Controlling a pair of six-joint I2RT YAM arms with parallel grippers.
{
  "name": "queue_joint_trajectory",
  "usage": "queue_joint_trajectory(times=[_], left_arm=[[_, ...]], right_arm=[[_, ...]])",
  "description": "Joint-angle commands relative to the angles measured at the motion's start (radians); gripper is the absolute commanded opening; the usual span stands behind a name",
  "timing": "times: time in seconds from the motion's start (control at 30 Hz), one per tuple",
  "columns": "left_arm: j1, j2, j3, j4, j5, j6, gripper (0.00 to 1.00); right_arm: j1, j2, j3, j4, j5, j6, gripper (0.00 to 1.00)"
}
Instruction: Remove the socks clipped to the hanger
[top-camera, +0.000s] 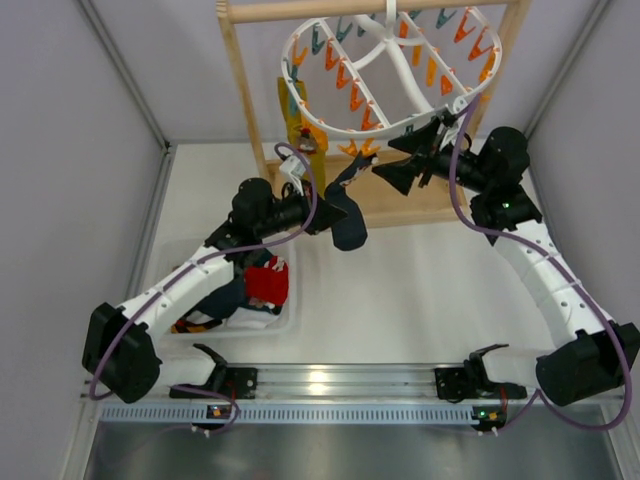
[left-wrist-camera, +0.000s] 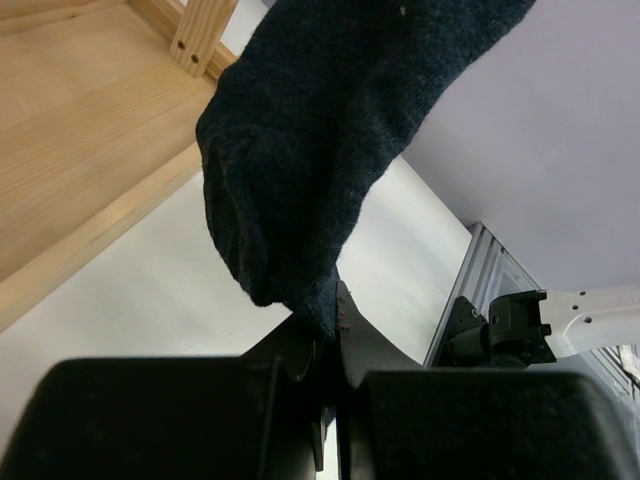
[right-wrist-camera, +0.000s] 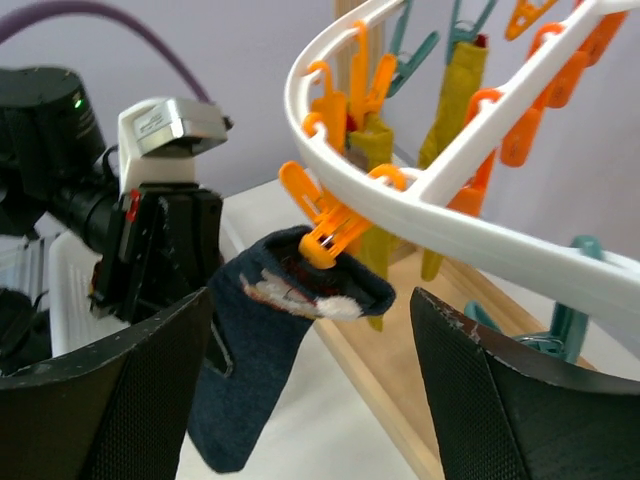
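A dark navy sock (top-camera: 347, 218) hangs by its cuff from an orange peg (right-wrist-camera: 324, 236) on the white oval hanger (top-camera: 300, 55). My left gripper (left-wrist-camera: 333, 335) is shut on the sock's middle; in the top view the gripper (top-camera: 322, 214) is left of the sock. My right gripper (top-camera: 405, 160) is open, and its fingers (right-wrist-camera: 480, 400) stand on either side of the clipped cuff (right-wrist-camera: 300, 290) and peg without touching them. Mustard yellow socks (right-wrist-camera: 372, 150) hang from pegs further back on the hanger rim (right-wrist-camera: 450, 225).
The light wooden stand's flat base (top-camera: 420, 205) lies under the hanger and its post (top-camera: 243, 90) rises at the left. A white bin (top-camera: 180, 250) near the left arm holds a red sock (top-camera: 268, 283) and dark fabric. Grey walls close both sides.
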Motion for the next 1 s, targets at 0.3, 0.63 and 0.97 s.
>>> queue_joint_trajectory(times=[0.3, 0.63, 0.97], left_arm=[[-0.114, -0.006, 0.016, -0.006, -0.164, 0.103, 0.00], [-0.450, 0.023, 0.094, -0.022, -0.822, 0.350, 0.00], [-0.667, 0.328, 0.343, -0.034, -1.266, 0.658, 0.00]], right_arm=[[0.021, -0.152, -0.011, -0.097, 0.400, 0.257, 0.75], [0.372, -0.123, 0.266, -0.602, 1.112, 0.143, 0.71], [0.491, -0.065, 0.446, -0.783, 1.357, 0.109, 0.71]])
